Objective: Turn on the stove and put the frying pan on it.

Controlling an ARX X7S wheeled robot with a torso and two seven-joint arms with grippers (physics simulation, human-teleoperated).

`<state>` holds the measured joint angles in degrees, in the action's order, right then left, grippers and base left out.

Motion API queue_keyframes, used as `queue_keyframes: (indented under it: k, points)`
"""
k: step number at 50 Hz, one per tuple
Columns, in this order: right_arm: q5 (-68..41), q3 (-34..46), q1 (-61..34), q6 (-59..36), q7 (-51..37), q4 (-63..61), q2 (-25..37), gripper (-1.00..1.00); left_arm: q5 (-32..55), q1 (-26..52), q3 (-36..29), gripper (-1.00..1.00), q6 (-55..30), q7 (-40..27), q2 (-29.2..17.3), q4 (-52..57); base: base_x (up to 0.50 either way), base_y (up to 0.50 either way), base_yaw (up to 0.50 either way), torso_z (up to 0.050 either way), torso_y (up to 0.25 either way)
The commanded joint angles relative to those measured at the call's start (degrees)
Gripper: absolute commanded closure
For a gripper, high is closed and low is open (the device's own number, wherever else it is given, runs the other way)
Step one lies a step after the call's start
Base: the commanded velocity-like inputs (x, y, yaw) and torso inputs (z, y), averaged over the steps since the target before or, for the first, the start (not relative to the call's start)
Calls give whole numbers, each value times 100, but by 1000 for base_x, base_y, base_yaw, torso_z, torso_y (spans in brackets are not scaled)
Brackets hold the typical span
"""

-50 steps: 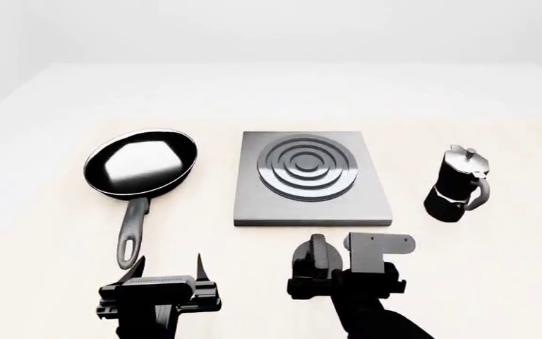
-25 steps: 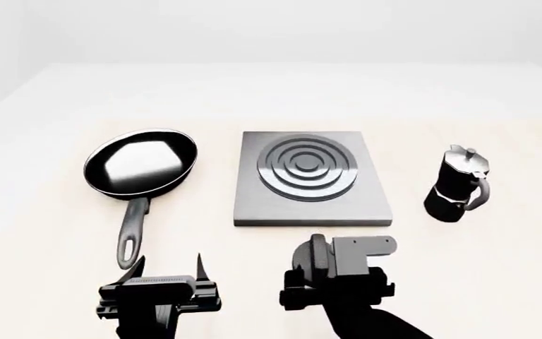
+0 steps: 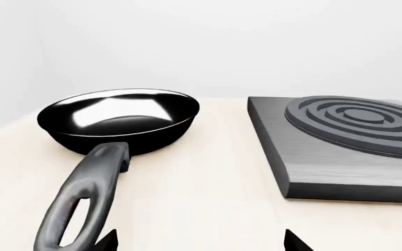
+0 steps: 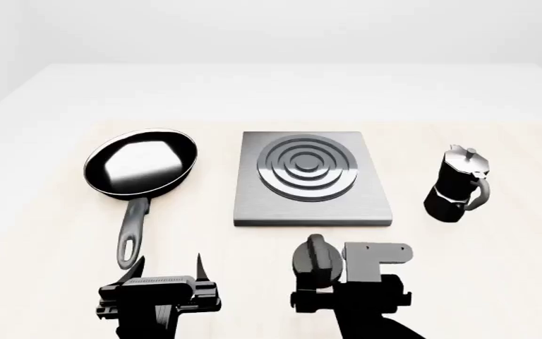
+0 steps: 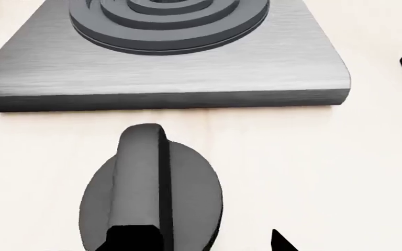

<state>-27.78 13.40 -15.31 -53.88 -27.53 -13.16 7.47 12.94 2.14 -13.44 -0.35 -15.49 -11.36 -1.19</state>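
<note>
Stove (image 4: 312, 180) sits mid-table, ring burner bare; its knob (image 4: 312, 260) lies just in front, apart from the plate; right gripper (image 4: 332, 272) is right at the knob, grip impossible to tell; frying pan (image 4: 141, 162) rests left of the stove, handle pointing at the left gripper (image 4: 169, 266), fingers spread, empty; moka pot (image 4: 457, 183) stands far right.

Simulated kitchen-style bench, not a real room: flat untextured white walls, pale wood-tone table (image 4: 54, 233), clean rendered shading. Kitchen cue is the props only: grey stove plate (image 4: 310, 180) with ring burner, separate black knob (image 4: 315, 260), frying pan (image 4: 141, 164), moka pot (image 4: 457, 184).
</note>
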Motion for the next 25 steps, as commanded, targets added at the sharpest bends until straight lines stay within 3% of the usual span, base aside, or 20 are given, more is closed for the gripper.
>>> queue_keyframes:
  k: [1,17,25]
  points:
    - [115,-220,163,-16,-373,-223,125,-100,30,4,-29,-100,-8,-29,-23,13,0,0,0,0,0]
    - [521,-384,278,205,-951,-144,280,-100,59,19,-75,-100,-4,-58,-56,11,0,0,0,0,0]
    - [659,-622,487,965,-1059,-327,290,-100,71,25,-92,-100,50,-62,-65,-43,0,0,0,0,0]
